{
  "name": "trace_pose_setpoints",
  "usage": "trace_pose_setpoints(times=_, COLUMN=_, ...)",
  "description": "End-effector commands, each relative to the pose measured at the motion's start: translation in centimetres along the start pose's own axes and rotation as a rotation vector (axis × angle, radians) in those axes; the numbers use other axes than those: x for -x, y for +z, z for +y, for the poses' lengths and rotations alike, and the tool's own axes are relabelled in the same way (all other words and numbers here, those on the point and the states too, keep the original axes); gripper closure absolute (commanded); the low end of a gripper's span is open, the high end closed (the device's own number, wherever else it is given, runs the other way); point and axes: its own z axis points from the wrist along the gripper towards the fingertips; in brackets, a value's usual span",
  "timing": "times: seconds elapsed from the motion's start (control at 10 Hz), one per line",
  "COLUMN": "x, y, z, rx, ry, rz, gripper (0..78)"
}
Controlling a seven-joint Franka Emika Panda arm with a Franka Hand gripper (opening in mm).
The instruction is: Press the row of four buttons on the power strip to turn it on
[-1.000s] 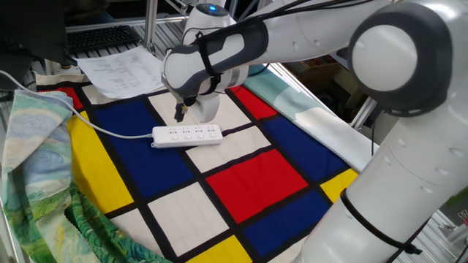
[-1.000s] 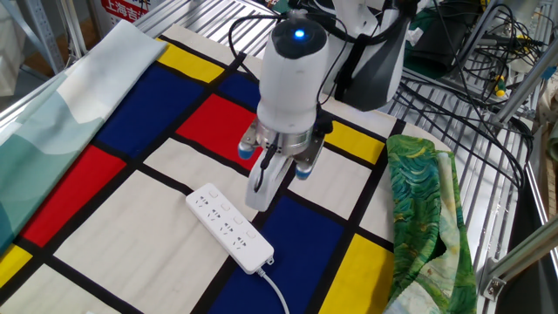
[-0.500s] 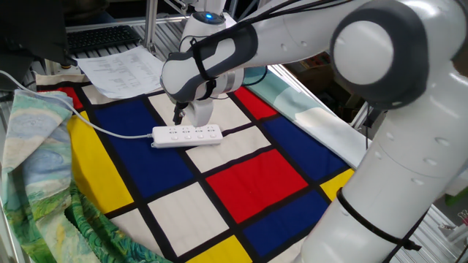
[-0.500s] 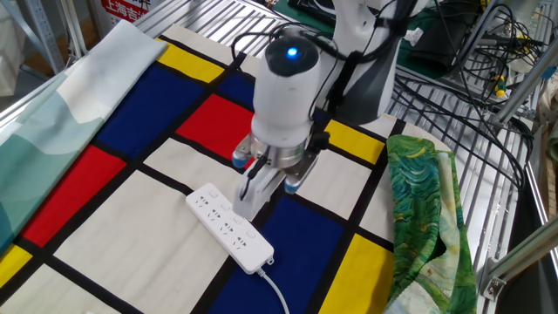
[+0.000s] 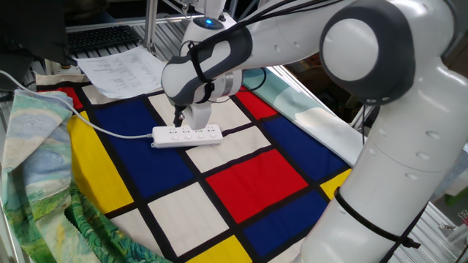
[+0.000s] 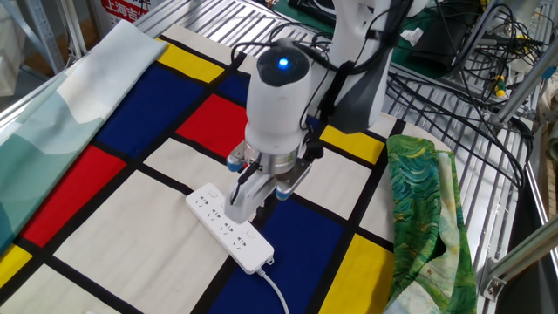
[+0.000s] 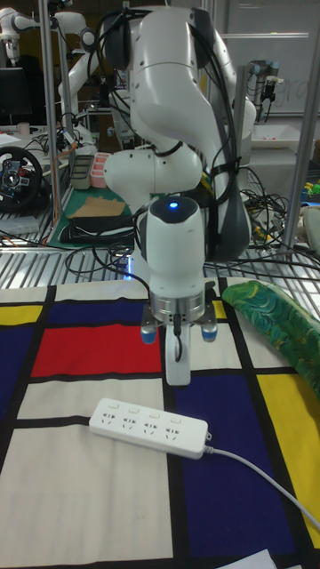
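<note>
The white power strip (image 5: pixel 186 135) (image 6: pixel 228 228) (image 7: pixel 149 427) lies flat on the checked red, blue, yellow and white tablecloth (image 5: pixel 256 175). Its thin cord (image 5: pixel 110 131) runs off one end. The four buttons (image 5: pixel 187 131) show only as tiny marks along its top face. My gripper (image 5: pixel 178 120) (image 6: pixel 237 210) (image 7: pixel 178 373) points straight down with its fingers shut together and nothing held. Its tip hovers just above the strip's far edge, toward the cord half. The tall view shows a small gap between tip and strip.
Printed paper sheets (image 5: pixel 121 69) and a keyboard (image 5: pixel 102 36) lie at the table's back. A green patterned cloth (image 5: pixel 36 146) (image 6: pixel 427 209) is bunched along one side, a pale teal cloth (image 5: pixel 307 109) along the other. Cables (image 6: pixel 471 52) hang over the metal rack.
The gripper has come down and shifted toward the power strip, so its tip now hangs close over the strip. The strip itself has not moved.
</note>
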Motion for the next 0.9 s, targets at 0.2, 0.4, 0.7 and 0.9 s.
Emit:
trace_pose_setpoints(times=0.2, x=0.1, y=0.5, z=0.1, rx=0.000, ry=0.053, rz=0.006, gripper=77.6)
trace_pose_setpoints(times=0.4, x=0.1, y=1.2, z=0.1, rx=0.002, ry=0.086, rz=-0.002, gripper=77.6)
trace_pose_setpoints(times=0.7, x=0.2, y=1.8, z=0.2, rx=0.003, ry=0.105, rz=-0.005, gripper=77.6)
trace_pose_setpoints(times=0.9, x=0.2, y=2.0, z=0.1, rx=0.002, ry=0.134, rz=-0.005, gripper=77.6)
